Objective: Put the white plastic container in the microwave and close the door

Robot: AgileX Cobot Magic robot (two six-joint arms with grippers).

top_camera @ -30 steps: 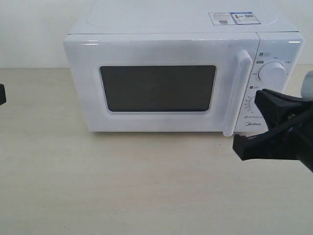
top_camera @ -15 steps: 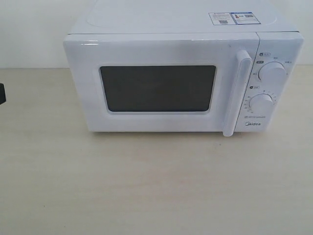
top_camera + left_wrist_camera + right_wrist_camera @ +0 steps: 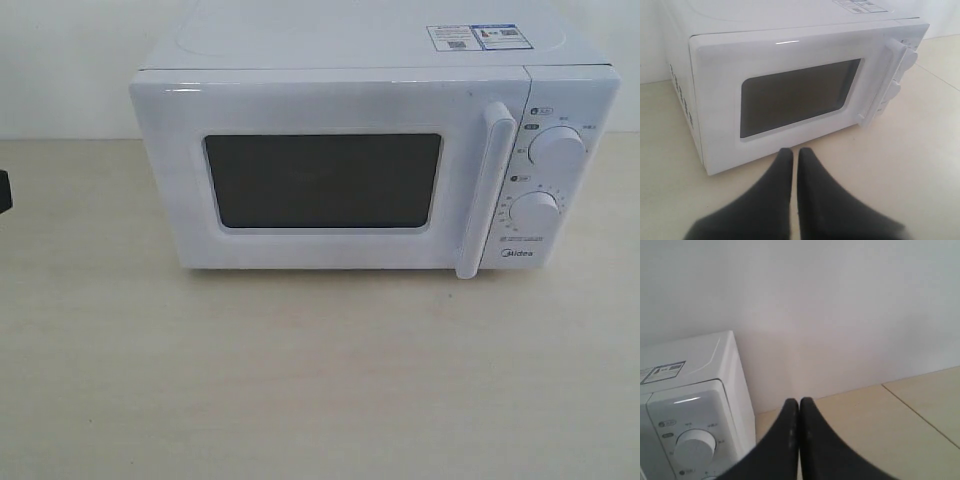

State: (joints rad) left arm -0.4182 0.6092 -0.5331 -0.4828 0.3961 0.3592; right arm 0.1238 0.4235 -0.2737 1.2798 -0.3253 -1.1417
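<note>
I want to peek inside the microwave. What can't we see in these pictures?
- Inside the microwave: the door is shut and its window dark, exterior and left wrist views.
- The container: in no view.
- The dial labels: too small, exterior view.
- A dark bit: cut off by the exterior view's left edge.
- The right gripper: outside the exterior view.

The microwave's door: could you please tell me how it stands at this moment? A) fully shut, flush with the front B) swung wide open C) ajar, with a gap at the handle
A: the door lies flush against the microwave, its handle right beside the upper dial, with no gap showing.
</note>
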